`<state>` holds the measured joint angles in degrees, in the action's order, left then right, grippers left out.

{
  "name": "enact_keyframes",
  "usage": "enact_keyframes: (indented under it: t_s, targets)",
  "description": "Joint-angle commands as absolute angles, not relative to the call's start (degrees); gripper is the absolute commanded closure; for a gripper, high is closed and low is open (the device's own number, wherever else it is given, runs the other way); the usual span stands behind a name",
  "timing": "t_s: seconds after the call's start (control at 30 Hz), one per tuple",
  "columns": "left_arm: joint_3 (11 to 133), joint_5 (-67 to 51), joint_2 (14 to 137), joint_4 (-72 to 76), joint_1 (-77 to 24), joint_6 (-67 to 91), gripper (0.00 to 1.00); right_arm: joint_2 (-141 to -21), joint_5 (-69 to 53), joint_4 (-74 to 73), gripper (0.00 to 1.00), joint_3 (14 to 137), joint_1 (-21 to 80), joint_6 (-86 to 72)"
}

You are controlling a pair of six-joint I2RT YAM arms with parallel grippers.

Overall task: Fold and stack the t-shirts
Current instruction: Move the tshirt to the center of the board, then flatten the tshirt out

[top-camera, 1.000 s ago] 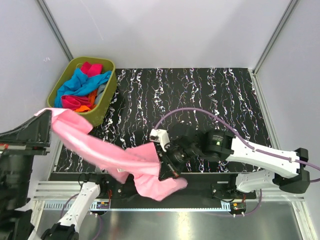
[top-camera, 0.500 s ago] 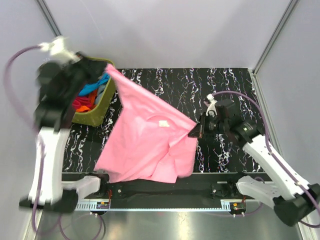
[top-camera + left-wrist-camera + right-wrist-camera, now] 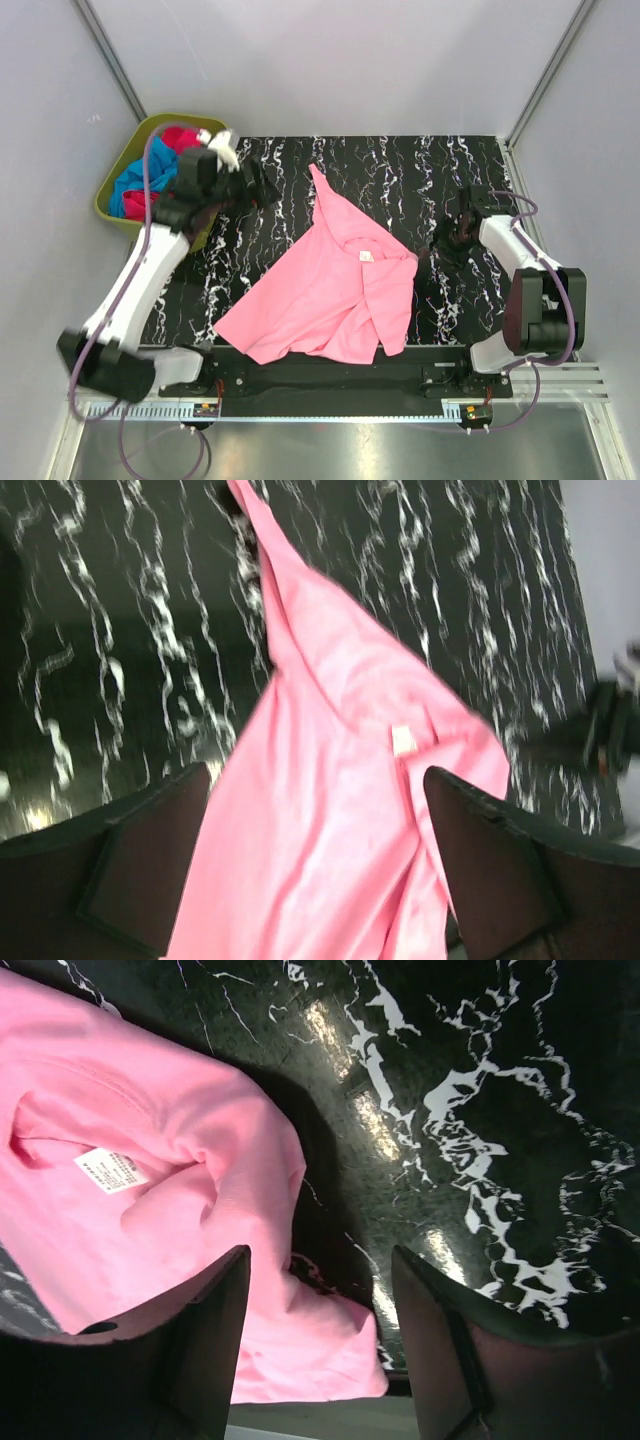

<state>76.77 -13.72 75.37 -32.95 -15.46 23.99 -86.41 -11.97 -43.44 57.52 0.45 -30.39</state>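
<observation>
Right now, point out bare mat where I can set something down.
Bare: the back-right mat between the light pink t-shirt and right gripper; the near-left strip beside the left arm. Crowded: the centre and the bin corner.

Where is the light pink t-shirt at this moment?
In the top view, the light pink t-shirt lies on the black marbled table, toward its near edge, right of the olive-green bin.

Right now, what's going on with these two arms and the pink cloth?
A light pink t-shirt lies spread and rumpled on the table. The left gripper and right gripper are both open, holding nothing, one on each side of it. More t-shirts wait in the olive-green bin. Nothing is folded yet.
</observation>
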Motion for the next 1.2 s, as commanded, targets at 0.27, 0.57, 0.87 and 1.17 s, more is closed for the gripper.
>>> enact_keyframes:
  t_s: [0.27, 0.57, 0.87, 1.17]
  targets:
    - [36.58, -7.04, 40.28, -43.14, -33.73, 40.93, 0.22, -78.92, -1.85, -46.23, 0.30, 55.72, 26.23, -28.20]
    - [30.23, -0.09, 42.35, -44.22, -52.11, 55.46, 0.17, -87.09, 6.59, -46.23, 0.31, 58.44, 41.66, -31.12]
    - [34.62, 2.90, 64.59, -38.94, -56.07, 52.91, 0.31, -98.08, 10.02, -45.97, 0.44, 65.56, 42.19, -27.77]
    - [39.11, 6.68, 73.91, -37.53, -52.40, 47.04, 0.92, -98.27, 16.52, -48.07, 0.78, 66.01, 42.19, -28.30]
